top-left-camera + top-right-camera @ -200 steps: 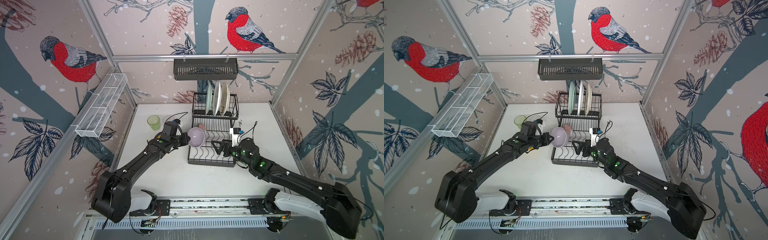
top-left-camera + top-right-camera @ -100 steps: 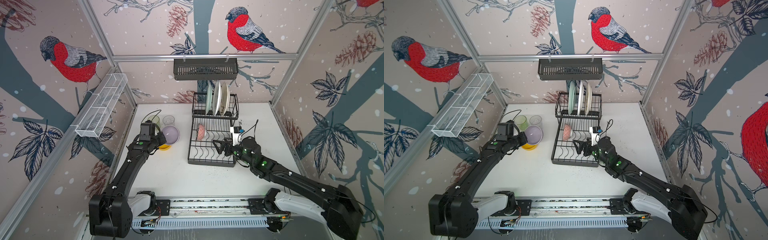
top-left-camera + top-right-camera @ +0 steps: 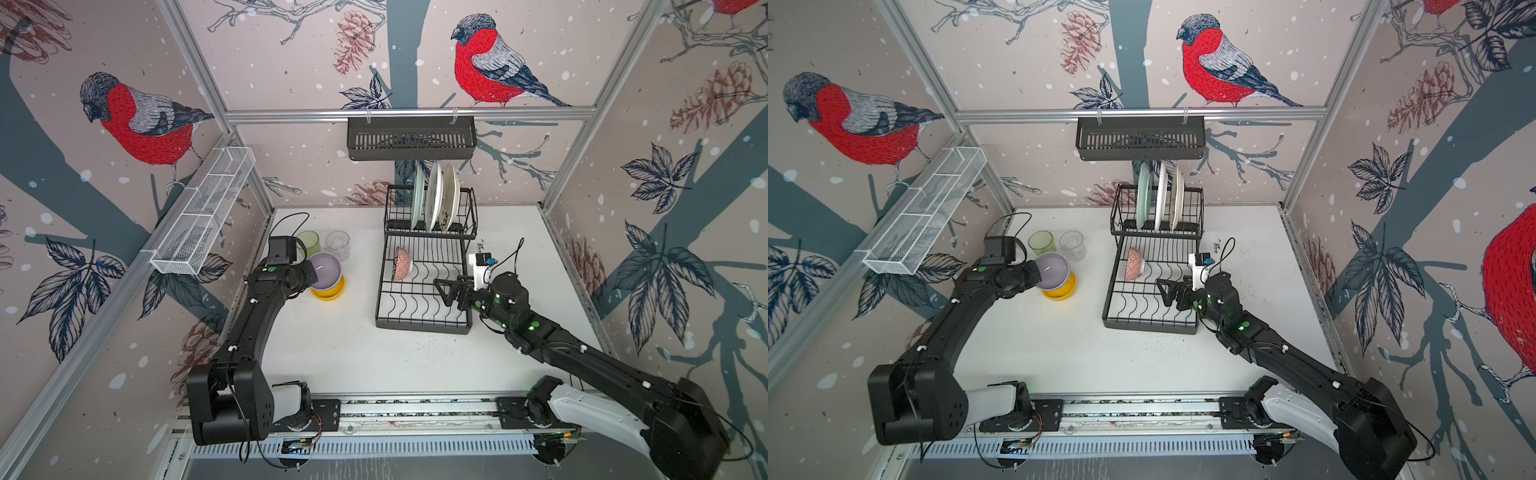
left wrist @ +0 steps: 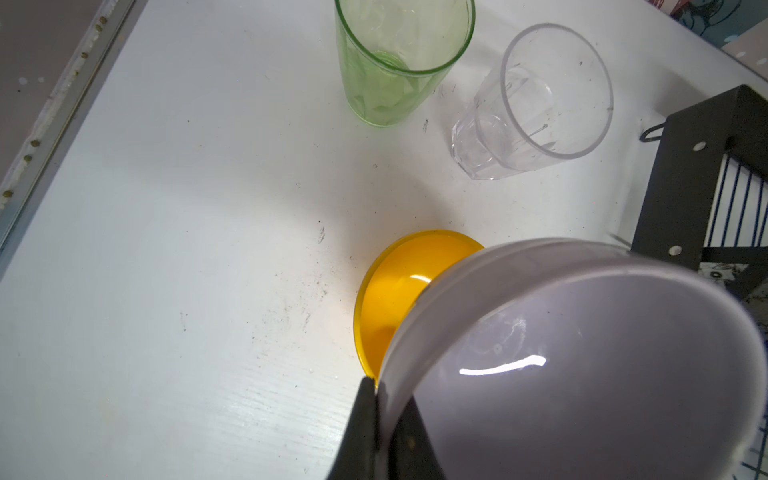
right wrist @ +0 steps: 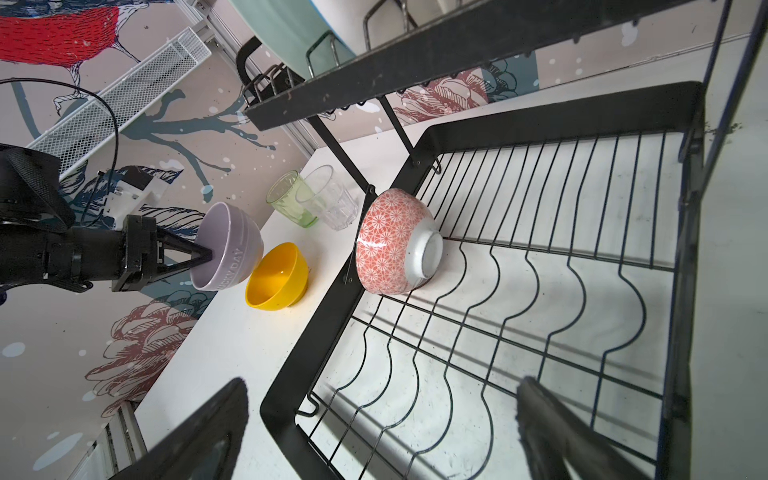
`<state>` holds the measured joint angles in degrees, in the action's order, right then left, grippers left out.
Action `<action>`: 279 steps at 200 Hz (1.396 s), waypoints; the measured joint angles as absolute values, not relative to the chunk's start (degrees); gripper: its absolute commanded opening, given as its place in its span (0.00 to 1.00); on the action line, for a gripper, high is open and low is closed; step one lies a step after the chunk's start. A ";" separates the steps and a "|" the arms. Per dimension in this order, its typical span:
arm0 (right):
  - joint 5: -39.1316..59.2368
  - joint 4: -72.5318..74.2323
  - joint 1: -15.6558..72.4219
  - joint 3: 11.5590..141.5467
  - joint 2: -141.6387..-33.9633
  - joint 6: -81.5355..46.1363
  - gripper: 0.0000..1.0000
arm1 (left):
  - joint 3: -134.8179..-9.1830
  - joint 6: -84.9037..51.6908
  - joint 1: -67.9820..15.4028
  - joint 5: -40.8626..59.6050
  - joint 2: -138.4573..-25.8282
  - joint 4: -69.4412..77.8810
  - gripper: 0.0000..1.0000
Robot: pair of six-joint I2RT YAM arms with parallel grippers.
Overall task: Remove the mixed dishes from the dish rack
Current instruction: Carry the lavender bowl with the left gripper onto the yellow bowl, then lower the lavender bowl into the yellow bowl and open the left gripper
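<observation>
While left gripper [image 5: 205,253] pinches lilac bowl [image 3: 325,271] (over yellow bowl [image 3: 330,292]) — right gripper [image 3: 446,291] gapes.

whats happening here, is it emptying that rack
Yes. The left gripper is shut on the rim of a lilac ceramic bowl, held over a yellow bowl on the white table. The open right gripper hovers over the black wire dish rack, which holds a pink patterned bowl and three plates.

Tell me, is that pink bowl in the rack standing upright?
No, the pink bowl is tipped on its side on the dish rack lower grid, white foot sideways.
</observation>
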<state>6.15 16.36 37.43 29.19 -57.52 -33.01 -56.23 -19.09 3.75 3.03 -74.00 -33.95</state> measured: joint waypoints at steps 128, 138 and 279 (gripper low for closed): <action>8.97 16.75 34.79 27.03 -57.41 -33.26 1.00 | -60.97 -15.88 5.10 6.20 -84.58 -38.06 0.00; 9.06 16.75 34.70 27.00 -57.41 -33.26 1.00 | -60.97 -15.27 5.10 6.15 -84.77 -38.04 0.00; 10.57 17.21 34.48 27.44 -59.86 -34.59 1.00 | -63.02 -14.63 5.10 5.93 -85.49 -37.89 0.97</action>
<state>10.57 17.21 34.48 27.44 -59.86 -34.59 -63.02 -14.63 5.10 5.93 -85.49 -37.89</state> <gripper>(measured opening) 0.996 0.988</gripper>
